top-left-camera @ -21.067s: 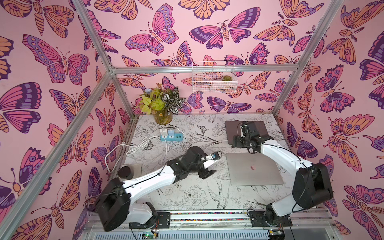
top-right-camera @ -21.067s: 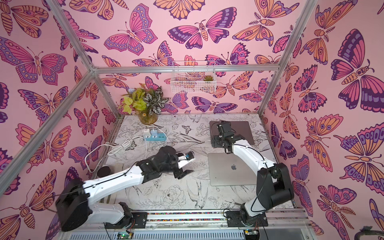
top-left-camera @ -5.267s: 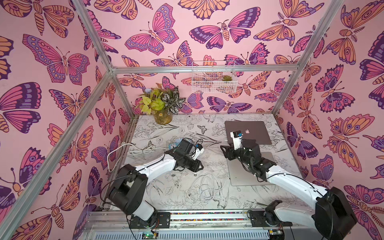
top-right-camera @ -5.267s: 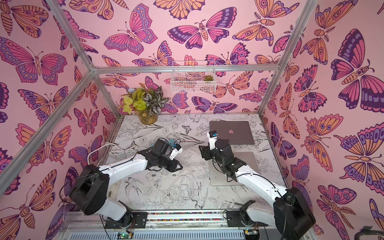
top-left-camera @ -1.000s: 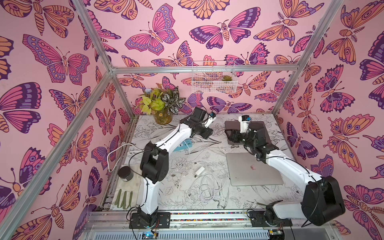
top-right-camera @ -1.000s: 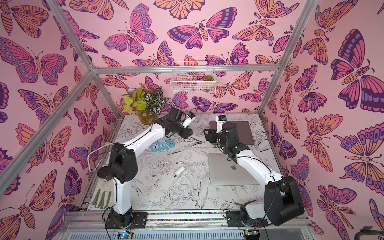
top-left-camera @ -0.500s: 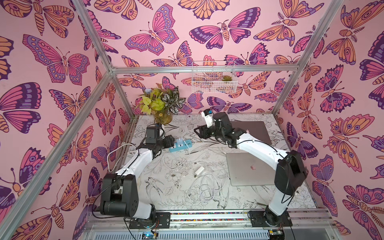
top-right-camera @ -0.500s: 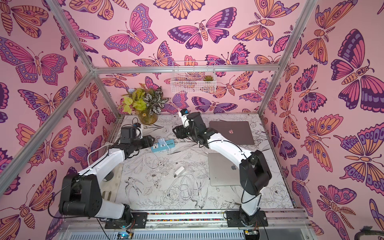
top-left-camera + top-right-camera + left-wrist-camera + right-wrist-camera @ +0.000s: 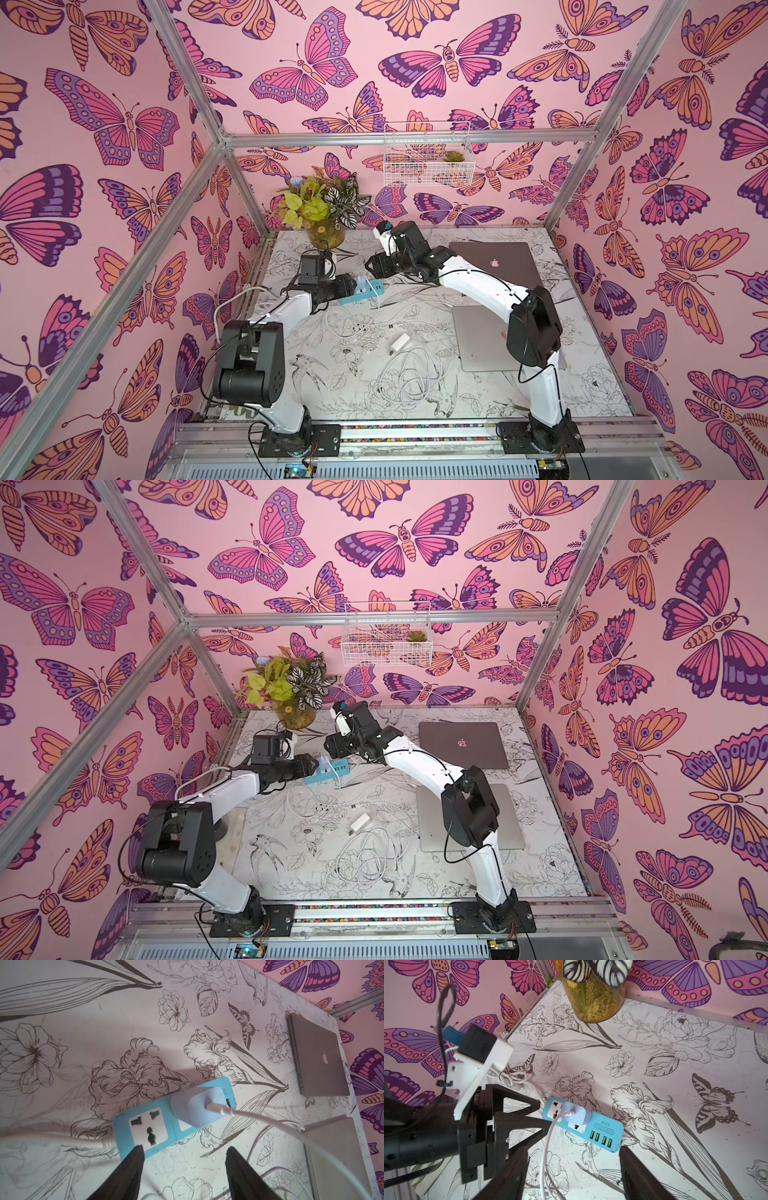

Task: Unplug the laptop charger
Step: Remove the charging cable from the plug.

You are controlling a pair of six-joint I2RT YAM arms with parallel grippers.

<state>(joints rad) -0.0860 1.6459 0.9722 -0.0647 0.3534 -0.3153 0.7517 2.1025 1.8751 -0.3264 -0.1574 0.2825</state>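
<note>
Still plugged in, the white laptop charger [image 9: 195, 1105] stands in a blue power strip [image 9: 225, 1085] toward the back left of the table [image 9: 332, 386], its cable [image 9: 270, 1124] trailing away across the surface. The left gripper [image 9: 182, 1153] and right gripper [image 9: 571, 1153] hover at opposite sides of the strip, both with jaws spread wide and nothing held.

The strip lies loose, so a pull on the charger without the strip pinned could lift or drag it instead of freeing the plug. A pinch on the cable rather than the block could strain the cord. The two grippers, working so near each other, could also knock together.

Printed on the strip is "S204", beside a boxed line that appears to read "4USB SOCKET". An Apple logo marks the lid of the dark laptop [image 9: 318, 1059].
</note>
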